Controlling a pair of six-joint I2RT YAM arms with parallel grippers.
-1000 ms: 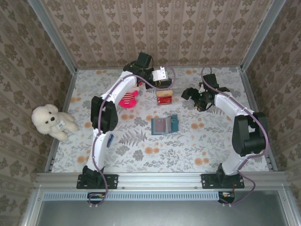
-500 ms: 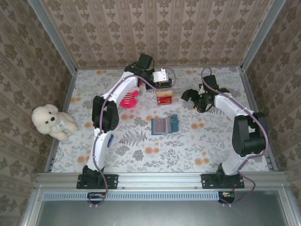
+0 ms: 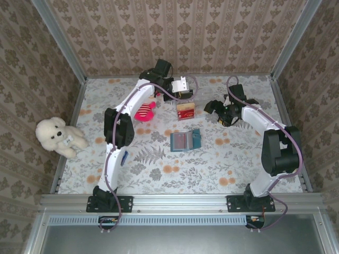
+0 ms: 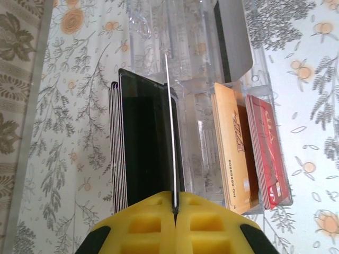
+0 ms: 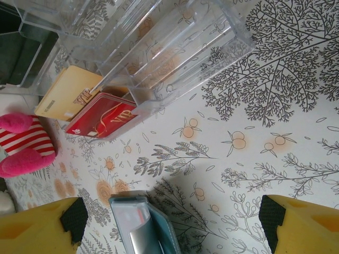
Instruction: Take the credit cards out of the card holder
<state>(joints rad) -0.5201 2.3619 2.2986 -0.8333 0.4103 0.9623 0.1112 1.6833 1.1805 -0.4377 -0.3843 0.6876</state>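
One card (image 4: 169, 132), pinched by the left tool (image 4: 174, 203), is awaiting release into the tray (image 4: 197, 106); right tool (image 5: 172, 222) is hovering spread.

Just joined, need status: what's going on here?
The left fingers are shut on a thin card, seen edge-on, over the clear tray beside a black stack. A gold card and a red card stand in the next compartment. The card holder lies open mid-table. The right fingers are open and empty.
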